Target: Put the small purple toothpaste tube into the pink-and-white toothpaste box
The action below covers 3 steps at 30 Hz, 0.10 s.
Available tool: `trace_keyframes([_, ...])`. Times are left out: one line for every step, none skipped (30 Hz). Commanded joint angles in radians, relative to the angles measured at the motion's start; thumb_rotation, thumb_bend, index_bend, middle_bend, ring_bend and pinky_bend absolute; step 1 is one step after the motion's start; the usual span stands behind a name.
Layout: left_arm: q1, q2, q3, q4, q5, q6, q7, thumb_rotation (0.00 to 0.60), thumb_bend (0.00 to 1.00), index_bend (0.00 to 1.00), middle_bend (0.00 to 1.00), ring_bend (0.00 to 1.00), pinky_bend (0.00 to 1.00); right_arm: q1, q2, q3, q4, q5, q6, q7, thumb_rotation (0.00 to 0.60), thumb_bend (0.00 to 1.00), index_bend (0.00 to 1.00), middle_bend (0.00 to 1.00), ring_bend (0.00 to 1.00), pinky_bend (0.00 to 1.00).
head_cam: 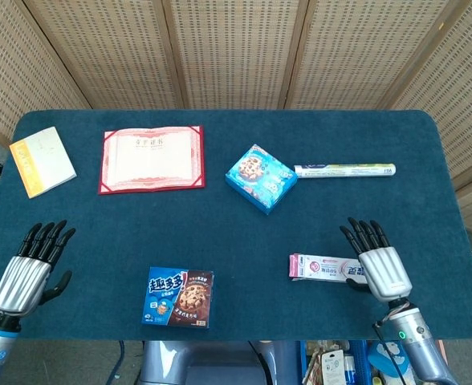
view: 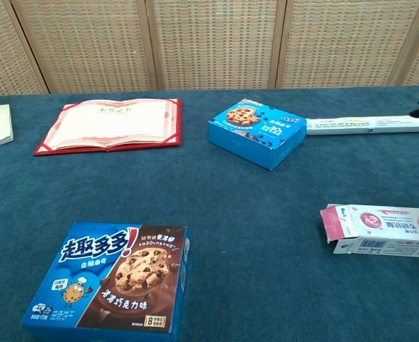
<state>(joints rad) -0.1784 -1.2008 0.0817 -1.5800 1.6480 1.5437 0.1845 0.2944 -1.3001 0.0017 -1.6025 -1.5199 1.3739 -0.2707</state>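
Lying flat, toothpaste box long axis left-right, pink flap leftward, right hand spread empty, left hand spread empty.

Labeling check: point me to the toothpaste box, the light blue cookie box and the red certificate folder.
toothpaste box (view: 380, 229): chest view, on its top face.
light blue cookie box (head_cam: 260, 177): head view, middle of its printed top.
red certificate folder (head_cam: 152, 158): head view, centre of the open pages.
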Motion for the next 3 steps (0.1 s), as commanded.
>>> trace_keyframes([0.024, -0.007, 0.014, 0.031, 0.007, 0.016, -0.014, 0.6, 0.42, 0.0, 0.0, 0.0, 0.0, -0.039, -0.008, -0.015, 0.036, -0.03, 0.051, -0.003, 0.6, 0.17, 0.0, 0.0, 0.0, 0.0])
trace_keyframes([0.031, -0.01, 0.015, 0.04, 0.007, 0.021, -0.016, 0.6, 0.42, 0.0, 0.0, 0.0, 0.0, -0.047, -0.007, -0.018, 0.043, -0.03, 0.057, 0.0, 0.6, 0.17, 0.0, 0.0, 0.0, 0.0])
trace_keyframes([0.037, -0.013, 0.017, 0.048, 0.008, 0.024, -0.017, 0.6, 0.42, 0.0, 0.0, 0.0, 0.0, -0.053, -0.007, -0.019, 0.05, -0.03, 0.062, 0.003, 0.6, 0.17, 0.0, 0.0, 0.0, 0.0])
